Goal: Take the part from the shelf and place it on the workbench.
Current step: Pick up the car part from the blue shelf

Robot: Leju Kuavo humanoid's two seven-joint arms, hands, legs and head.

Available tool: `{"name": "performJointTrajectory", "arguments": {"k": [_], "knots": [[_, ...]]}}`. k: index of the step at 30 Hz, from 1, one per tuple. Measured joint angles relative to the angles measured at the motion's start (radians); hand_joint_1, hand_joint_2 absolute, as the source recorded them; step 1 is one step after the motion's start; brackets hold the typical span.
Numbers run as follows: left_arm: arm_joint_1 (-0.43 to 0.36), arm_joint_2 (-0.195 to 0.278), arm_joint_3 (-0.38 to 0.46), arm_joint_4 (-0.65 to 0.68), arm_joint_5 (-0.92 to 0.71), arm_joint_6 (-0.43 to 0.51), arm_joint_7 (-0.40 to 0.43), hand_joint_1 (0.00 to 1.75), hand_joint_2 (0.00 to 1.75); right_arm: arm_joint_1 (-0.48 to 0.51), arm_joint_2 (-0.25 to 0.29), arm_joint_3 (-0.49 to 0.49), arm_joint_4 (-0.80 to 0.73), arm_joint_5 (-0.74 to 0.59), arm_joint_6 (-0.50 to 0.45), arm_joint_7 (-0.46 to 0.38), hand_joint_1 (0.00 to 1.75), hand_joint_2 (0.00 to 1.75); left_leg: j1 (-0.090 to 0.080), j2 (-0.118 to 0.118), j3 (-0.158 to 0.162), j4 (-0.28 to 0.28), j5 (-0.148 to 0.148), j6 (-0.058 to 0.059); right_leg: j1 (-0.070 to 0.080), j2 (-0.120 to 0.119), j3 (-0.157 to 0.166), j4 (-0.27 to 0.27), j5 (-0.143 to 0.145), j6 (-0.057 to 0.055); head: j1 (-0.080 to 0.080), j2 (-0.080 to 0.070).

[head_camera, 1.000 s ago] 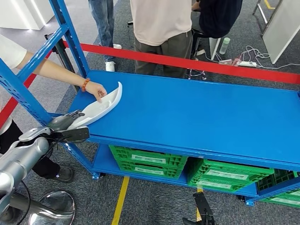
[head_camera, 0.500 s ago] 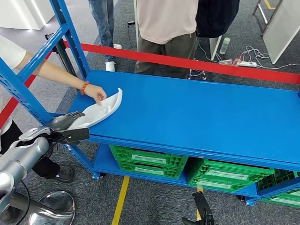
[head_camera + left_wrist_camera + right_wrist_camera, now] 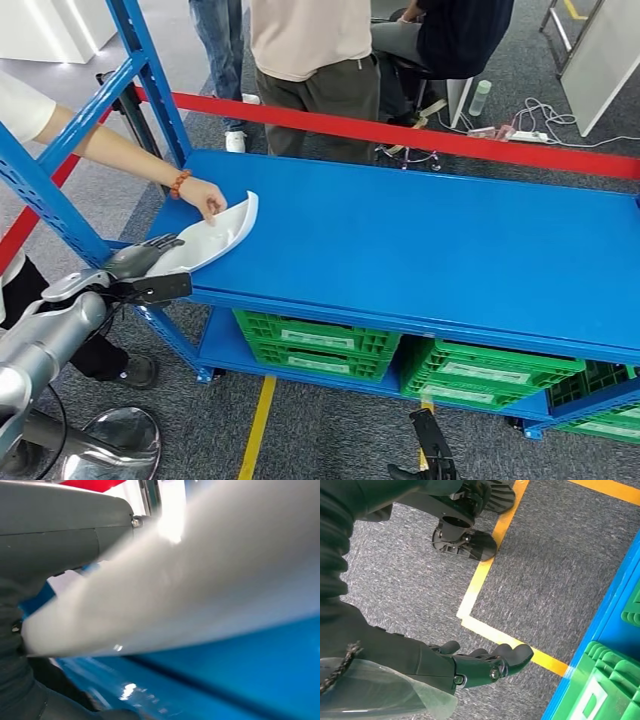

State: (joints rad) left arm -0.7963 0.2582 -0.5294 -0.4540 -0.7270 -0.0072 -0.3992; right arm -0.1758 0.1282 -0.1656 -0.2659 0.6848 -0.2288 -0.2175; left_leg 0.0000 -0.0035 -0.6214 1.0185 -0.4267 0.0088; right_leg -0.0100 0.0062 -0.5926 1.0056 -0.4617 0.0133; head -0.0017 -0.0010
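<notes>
So the white curved part [image 3: 215, 233] is lying on the blue shelf [image 3: 423, 240] at its left front corner, with the near end sticking out past the edge, probably so it can be reached from the front. The left hand [image 3: 143, 268] is closed around that overhanging end; in the left wrist view the part [image 3: 196, 575] is seen tucked right against the thumb. A person's hand [image 3: 205, 197] is resting on the far end, seemingly to steady it. The right hand [image 3: 486, 665] is hung low over the carpet, fingers loosely apart, nothing held
</notes>
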Motion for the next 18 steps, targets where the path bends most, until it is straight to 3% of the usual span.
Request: {"name": "performJointTrajectory", "arguments": {"k": [11,18], "knots": [[0.028,-0.048,0.083,-0.044,0.11,0.065,-0.102,0.0,1.75,-0.003,0.0,0.009,0.0,0.006,0.004,0.001,0.0,1.75,0.0,-0.002,0.0,0.0,0.0,0.0,0.0,-0.003,0.001,0.0,0.0,0.0,0.0,0.0],[0.027,-0.076,0.114,-0.094,0.12,0.068,-0.119,0.0,1.75,-0.005,0.0,0.015,0.0,0.007,0.006,0.002,0.0,1.75,0.0,-0.001,0.0,0.0,0.0,0.0,0.0,0.0,0.0,0.0,0.0,0.0,0.0,0.0]]}}
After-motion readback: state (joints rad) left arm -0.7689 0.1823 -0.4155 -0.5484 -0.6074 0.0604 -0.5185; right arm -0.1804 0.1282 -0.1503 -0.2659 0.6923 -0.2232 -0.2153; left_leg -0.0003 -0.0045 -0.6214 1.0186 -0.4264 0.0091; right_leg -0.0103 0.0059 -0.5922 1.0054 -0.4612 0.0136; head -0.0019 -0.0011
